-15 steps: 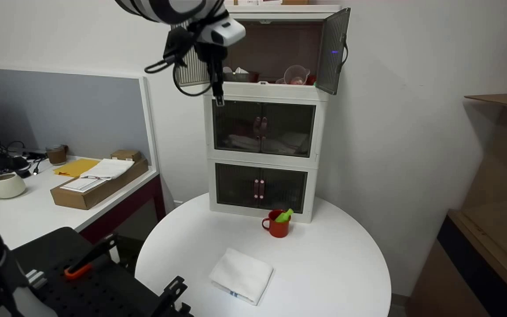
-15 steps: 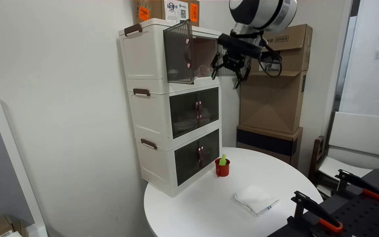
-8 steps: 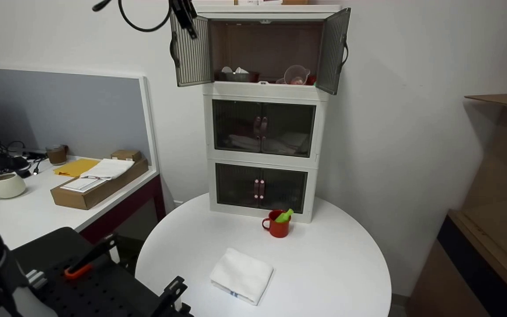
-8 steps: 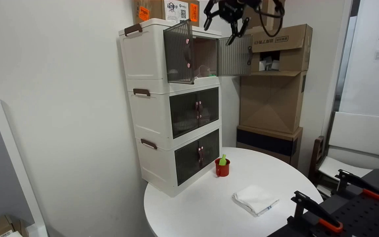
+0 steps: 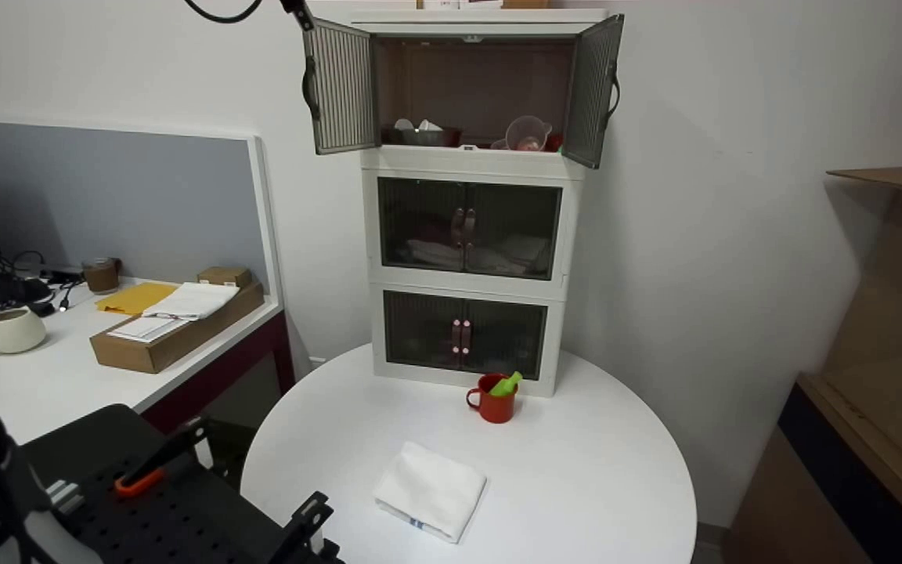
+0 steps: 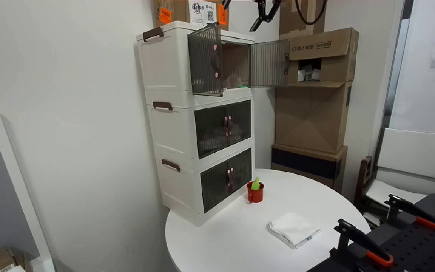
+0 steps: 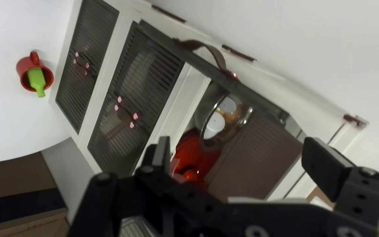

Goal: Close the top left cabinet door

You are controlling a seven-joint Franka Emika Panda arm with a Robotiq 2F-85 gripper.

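Observation:
The top left cabinet door [image 5: 344, 92] is a grey ribbed panel with a dark strap handle. It stands swung open in both exterior views [image 6: 204, 62]. In the wrist view its edge [image 7: 206, 67] and strap run diagonally across the upper middle. My gripper [image 6: 240, 16] is open and empty, high in front of the cabinet and mostly above the picture. In an exterior view only one fingertip [image 5: 302, 17] shows, overlapping the door's upper outer corner; contact is not visible. In the wrist view the fingers [image 7: 240, 161] are wide apart, with the top compartment behind them.
The top right door [image 5: 593, 92] is open too. A metal bowl [image 7: 204, 105] with white items sits inside the top compartment. The lower doors [image 5: 463, 227] are shut. A red mug [image 5: 496, 401] and a white cloth [image 5: 431, 492] are on the table. Cardboard boxes [image 6: 308, 117] stand beside the cabinet.
My gripper has risen from in front of the top compartment to above the door tops, moving left in an exterior view. It stays open. Both top doors have not moved.

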